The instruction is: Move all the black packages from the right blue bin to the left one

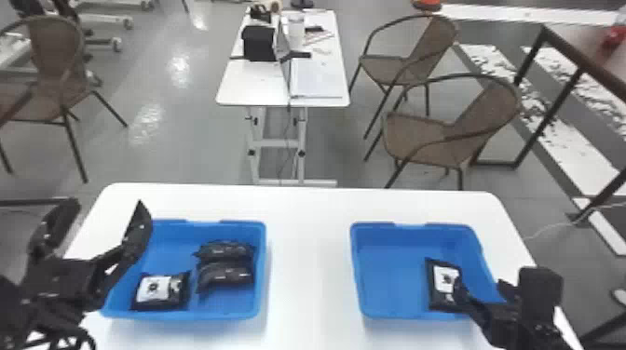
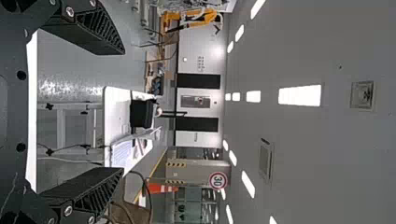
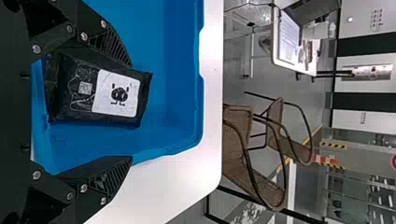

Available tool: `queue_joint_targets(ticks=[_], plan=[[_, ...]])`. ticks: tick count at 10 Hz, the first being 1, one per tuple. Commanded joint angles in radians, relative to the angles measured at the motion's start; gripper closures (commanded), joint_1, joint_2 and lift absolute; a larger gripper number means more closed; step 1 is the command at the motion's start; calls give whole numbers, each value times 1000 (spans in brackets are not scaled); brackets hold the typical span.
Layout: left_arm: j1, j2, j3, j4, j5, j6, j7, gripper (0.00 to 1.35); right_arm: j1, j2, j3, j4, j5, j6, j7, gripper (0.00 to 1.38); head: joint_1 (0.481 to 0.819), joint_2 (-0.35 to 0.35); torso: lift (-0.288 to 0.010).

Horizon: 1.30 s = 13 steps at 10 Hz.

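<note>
The labelled package (image 1: pixel 441 281) lay in the right bin (image 1: pixel 389 274), its long axis running from the near side to the far side, and the right gripper (image 1: pixel 480 284) had its jaws partly open around it, without gripping. In the head view one jaw hid part of its right edge, and whether they touched was difficult to say. The left gripper (image 1: pixel 108 204), open and empty, partly covered the left bin (image 1: pixel 261 279), where three packages (image 1: pixel 226 274) lay.
</note>
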Motion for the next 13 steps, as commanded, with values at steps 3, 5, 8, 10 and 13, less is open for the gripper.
queue_joint_targets(ticks=[3, 5, 8, 10, 13], plan=[[-1, -3, -6, -1, 3, 10, 0, 145, -109, -20, -17, 151, 28, 33, 34, 372, 695, -112, 0], [-3, -3, -8, -1, 1, 10, 0, 145, -170, -22, -11, 223, 45, 67, 69, 367, 695, -118, 0], [-11, -3, -13, 1, 1, 10, 0, 145, -207, -16, 7, 258, 60, 105, 106, 367, 695, -97, 0], [-11, -3, -11, 1, 0, 10, 0, 145, -204, 6, 4, 243, 69, 162, 101, 364, 695, -86, 0], [-14, -3, -16, 1, 1, 15, 0, 145, -229, 1, 4, 272, 63, 197, 97, 364, 695, -81, 0]])
